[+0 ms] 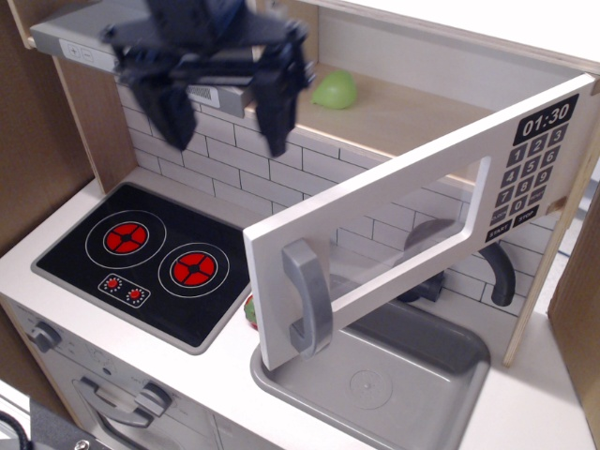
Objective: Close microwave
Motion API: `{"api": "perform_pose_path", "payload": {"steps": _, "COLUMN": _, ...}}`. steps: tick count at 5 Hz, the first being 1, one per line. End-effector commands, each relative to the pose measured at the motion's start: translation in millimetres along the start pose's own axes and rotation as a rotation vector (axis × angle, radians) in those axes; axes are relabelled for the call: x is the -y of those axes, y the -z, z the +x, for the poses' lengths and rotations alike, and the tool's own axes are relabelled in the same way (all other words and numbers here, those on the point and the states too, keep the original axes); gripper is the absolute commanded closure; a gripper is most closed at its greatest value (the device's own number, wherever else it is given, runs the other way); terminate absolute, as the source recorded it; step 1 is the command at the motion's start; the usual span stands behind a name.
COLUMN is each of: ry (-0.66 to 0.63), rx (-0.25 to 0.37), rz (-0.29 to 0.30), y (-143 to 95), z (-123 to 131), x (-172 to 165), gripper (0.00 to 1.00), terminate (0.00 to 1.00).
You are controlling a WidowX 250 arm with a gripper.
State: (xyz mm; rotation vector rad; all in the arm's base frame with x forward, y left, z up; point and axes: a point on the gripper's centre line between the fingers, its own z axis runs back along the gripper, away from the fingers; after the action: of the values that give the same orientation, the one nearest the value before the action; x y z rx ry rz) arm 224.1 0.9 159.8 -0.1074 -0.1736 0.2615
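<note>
View: one camera only, fixed high and in front of the toy kitchen.
Facing: down and slightly to the left, toward the tiled back wall (244,155).
Nearness: close; the worktop (187,384) fills the lower frame, its front edge cut off.
Left side: the hob (150,258) and the drawer knobs below.
Right side: the sink (375,380) and the open microwave (412,211) (door swung toward the lens).
Top: the gripper (217,108), blurred, just under the upper edge.
</note>
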Motion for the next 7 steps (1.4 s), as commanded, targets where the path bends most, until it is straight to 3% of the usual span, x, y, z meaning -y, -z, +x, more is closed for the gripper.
{"api": "perform_pose_path", "payload": {"steps": 1, "ry": 0.065, "rx": -0.004, "rz": -0.042, "y": -4.3, "z": 1.9, "x": 52.2, "gripper": 0.0, "terminate": 0.0}}
{"api": "perform_pose_path", "payload": {"steps": 2, "ry": 0.057, "rx": -0.014, "rz": -0.045, "y": 10.1, "z": -11.9, "x": 81.6, "gripper": 0.0, "terminate": 0.0}}
{"api": "perform_pose_path", "payload": {"steps": 3, "ry": 0.084, "rx": 0.02, "rz": -0.05, "y": 17.4, "z": -22.0, "x": 106.1, "gripper": 0.0, "terminate": 0.0}}
{"api": "perform_pose_path", "payload": {"steps": 4, "ry": 0.096, "rx": -0.006, "rz": -0.033, "y": 33.2, "z": -25.4, "x": 120.8, "gripper": 0.0, "terminate": 0.0}}
{"api": "perform_pose_path", "payload": {"steps": 5, "ry": 0.069, "rx": -0.015, "rz": -0.004, "y": 67.7, "z": -29.2, "x": 121.3, "gripper": 0.0, "terminate": 0.0}}
{"api": "perform_pose_path", "payload": {"steps": 6, "ry": -0.017, "rx": -0.022, "rz": 0.007, "y": 102.0, "z": -27.1, "x": 99.4, "gripper": 0.0, "terminate": 0.0}}
{"api": "perform_pose_path", "payload": {"steps": 7, "ry": -0.06, "rx": -0.012, "rz": 0.018, "y": 118.7, "z": -25.1, "x": 81.0, "gripper": 0.0, "terminate": 0.0}}
